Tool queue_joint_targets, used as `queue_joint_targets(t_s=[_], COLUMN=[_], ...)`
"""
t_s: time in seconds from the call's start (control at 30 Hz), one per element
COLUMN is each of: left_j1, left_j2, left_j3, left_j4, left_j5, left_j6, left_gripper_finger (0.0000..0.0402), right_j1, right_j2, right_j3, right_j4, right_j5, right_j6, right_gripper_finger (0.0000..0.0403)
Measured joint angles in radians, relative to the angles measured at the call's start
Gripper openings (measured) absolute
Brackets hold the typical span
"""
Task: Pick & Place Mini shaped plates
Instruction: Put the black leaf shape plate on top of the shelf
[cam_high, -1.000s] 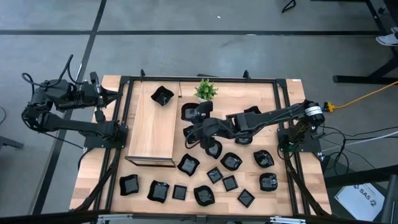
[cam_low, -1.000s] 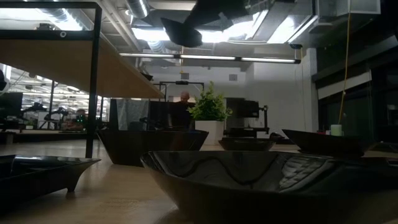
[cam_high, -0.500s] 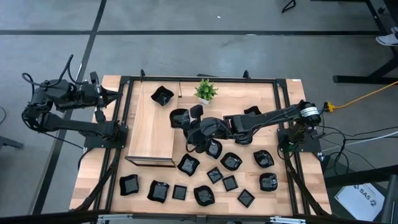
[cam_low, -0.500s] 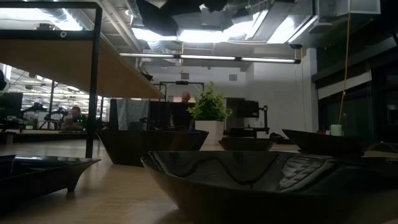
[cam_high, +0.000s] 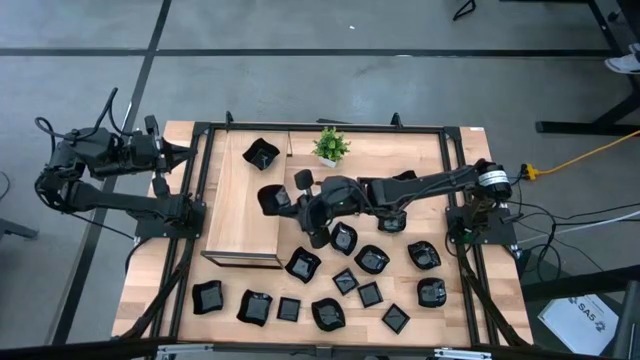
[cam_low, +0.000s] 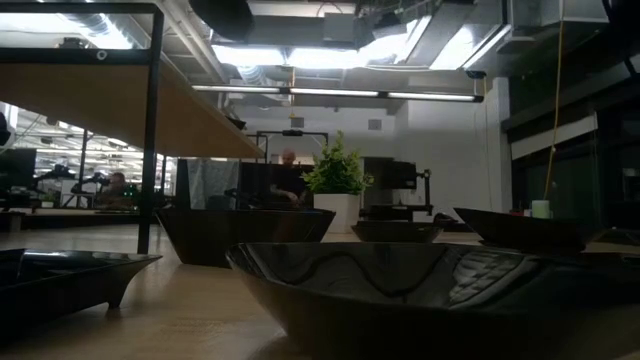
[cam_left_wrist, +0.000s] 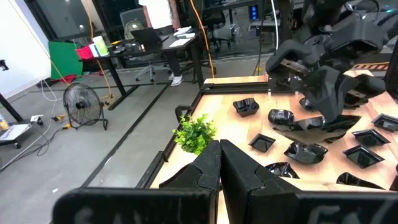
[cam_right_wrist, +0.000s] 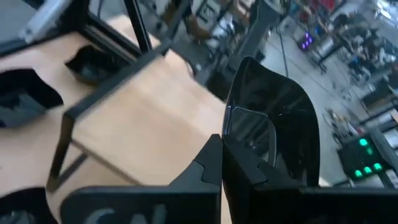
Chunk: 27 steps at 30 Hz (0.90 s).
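Pale wood covers the table (cam_high: 160, 262), which fills the middle of the high view, with a raised wooden platform (cam_high: 243, 215) left of centre. The right arm reaches from the right edge of the frame across to the centre, and its right gripper (cam_high: 283, 199) is pinched tight on the rim of one black mini plate (cam_high: 269, 199). In the right wrist view this held plate (cam_right_wrist: 278, 127) stands on edge, its long axis running up and away from the fingers, its hollow face turned toward the camera. From above it hangs over the platform's right edge; a second ago it was right of the platform, near the potted plant (cam_high: 330, 144), so it has travelled leftward. The left arm waits folded at the left edge of the frame, off the table, the left gripper (cam_high: 186, 153) closed on nothing. Another plate (cam_high: 260, 154) sits on the platform's upper end. The other plates (cam_high: 345, 281) lie scattered across the lower part of the table and up its right side.
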<state>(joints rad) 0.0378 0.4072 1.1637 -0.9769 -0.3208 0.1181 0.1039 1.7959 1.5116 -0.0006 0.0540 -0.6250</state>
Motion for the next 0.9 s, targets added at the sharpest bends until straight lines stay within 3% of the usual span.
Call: queue_joint_targets(t_s=[0.3,0.9], left_j1=[0.0,0.0], left_j2=[0.0,0.0], left_j3=[0.0,0.0], left_j4=[0.0,0.0], left_j5=[0.0,0.0], left_j6=[0.0,0.0], left_gripper_finger=[0.0004,0.0004], right_j1=[-0.003,-0.068], right_j2=[0.109,0.194], right_j3=[-0.001,0.023], right_j4=[0.07,0.105], right_j5=[0.022,0.013], right_j6=[-0.056,-0.034], right_gripper_finger=[0.0004,0.0008])
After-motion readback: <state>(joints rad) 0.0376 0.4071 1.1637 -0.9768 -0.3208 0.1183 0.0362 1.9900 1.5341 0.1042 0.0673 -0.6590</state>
